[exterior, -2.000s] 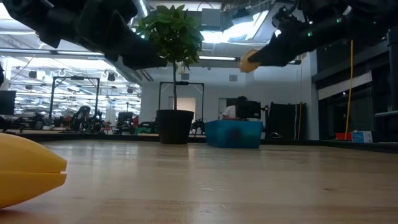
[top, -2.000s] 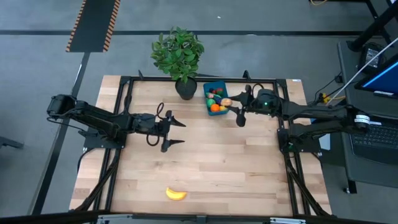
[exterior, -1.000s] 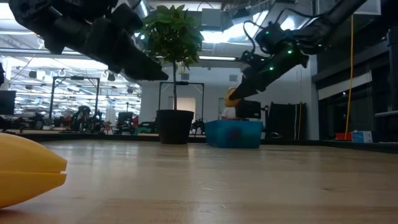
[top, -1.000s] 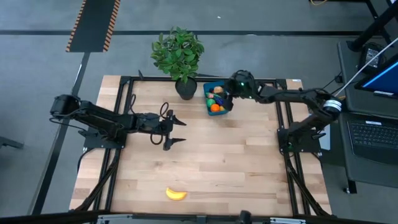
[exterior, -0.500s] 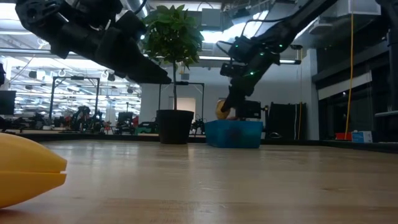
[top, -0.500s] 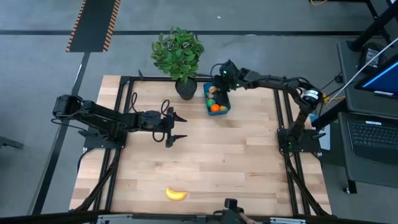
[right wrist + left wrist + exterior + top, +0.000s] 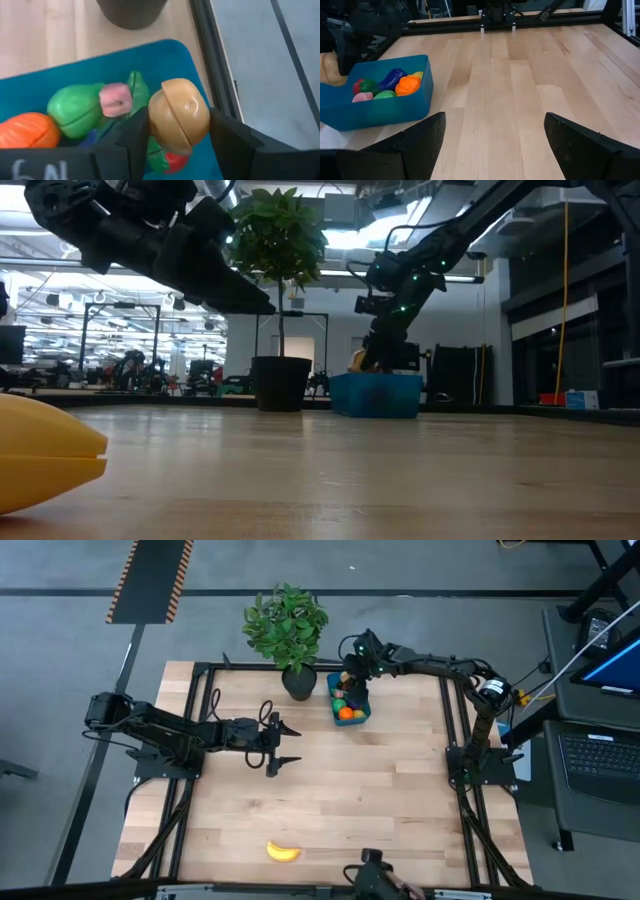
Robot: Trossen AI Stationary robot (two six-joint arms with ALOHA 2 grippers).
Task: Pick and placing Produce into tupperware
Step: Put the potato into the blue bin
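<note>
The blue tupperware sits at the table's far side beside the plant pot, with several toy fruits and vegetables in it: an orange, a green piece, a pink one. My right gripper is over its far end, shut on a tan potato. A yellow banana lies on its side near the table's near edge. My left gripper hovers open above the table's middle, left of the tupperware. My right gripper pinches the tan potato's two opposite sides between its fingers, coming slanting down from the table's right. The potato is lifted clear, just above the produce at the tupperware's far end.
A leafy potted plant in a dark pot stands just left of the tupperware. A black metal frame runs around the table edges. Bare wood spreads across the table's middle and near right.
My right gripper has carried the potato toward the table's left and far edge, over the tupperware's far end, and has come down toward it. It has stayed shut on the potato.
</note>
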